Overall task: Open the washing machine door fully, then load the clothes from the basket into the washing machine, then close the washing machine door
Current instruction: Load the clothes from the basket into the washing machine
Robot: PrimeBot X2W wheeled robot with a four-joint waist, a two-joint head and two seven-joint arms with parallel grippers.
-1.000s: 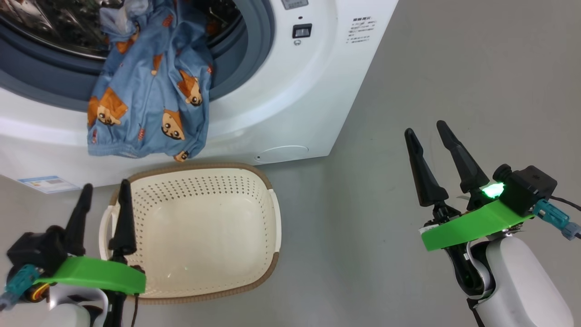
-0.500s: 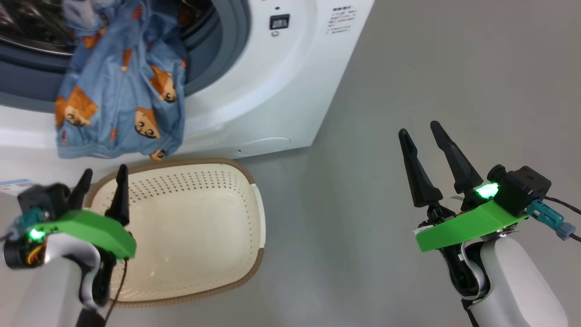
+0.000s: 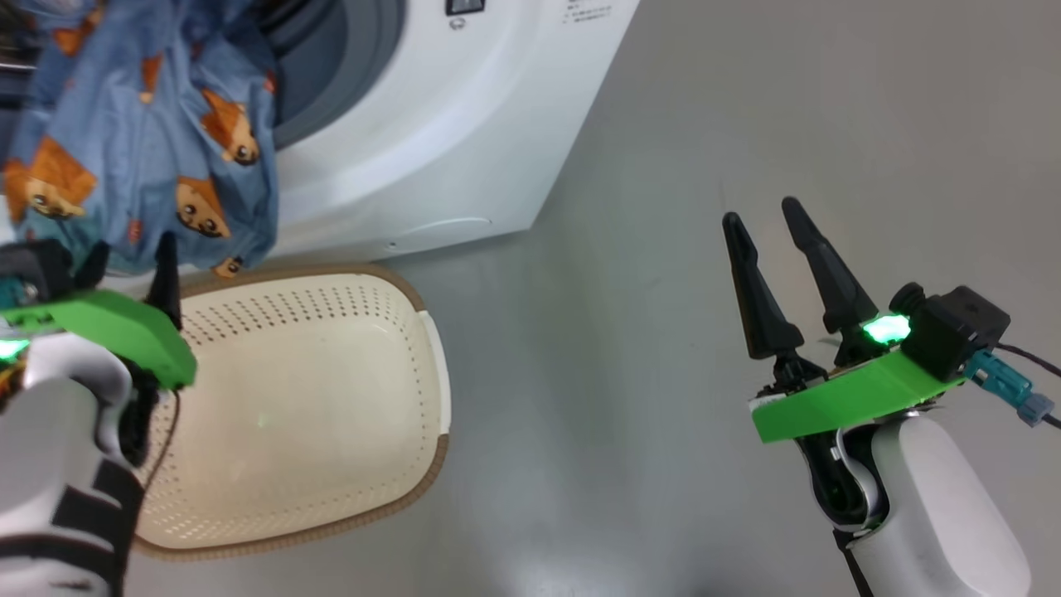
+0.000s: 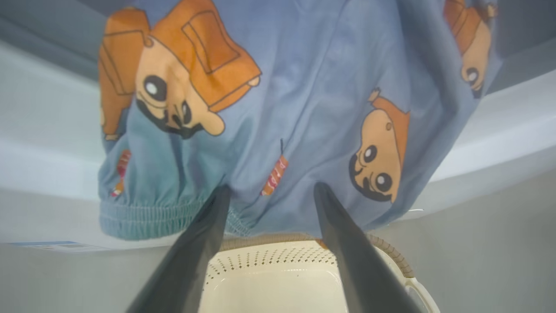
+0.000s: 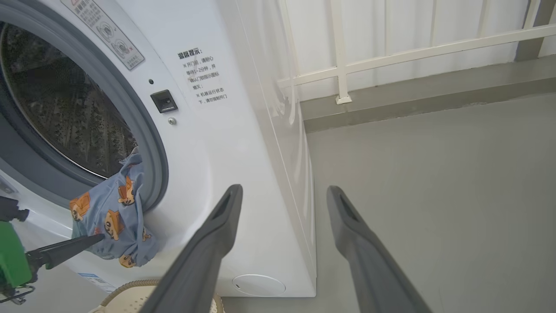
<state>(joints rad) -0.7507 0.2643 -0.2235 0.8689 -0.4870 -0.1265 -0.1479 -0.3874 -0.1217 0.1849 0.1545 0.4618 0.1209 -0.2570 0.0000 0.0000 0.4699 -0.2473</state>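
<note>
Jaws on both arms stand fully spread and hold nothing. On the left, the two dark fingers (image 4: 193,252) rise either side of the gathered hem of the clothes (image 4: 312,108), tips right at the cloth; whether they touch it I cannot tell. The right fingers (image 3: 758,290) hover over the floor (image 3: 630,207), well apart from the work. Just beneath the left tips sits the basket (image 3: 437,373), with nothing in it. Beyond it, the blue printed garment hangs out of the washing machine (image 3: 431,124), draped over the grey gasket (image 5: 150,143) and down the white front, its hem just above the basket's far rim. Its upper part reaches the drum (image 5: 65,108). The step in hand looks like getting this piece out into the basket. To do it well, bite the hem where the cloth bunches, lift it over the lip rather than dragging, and release over the basket so no fold hangs over the rim.
</note>
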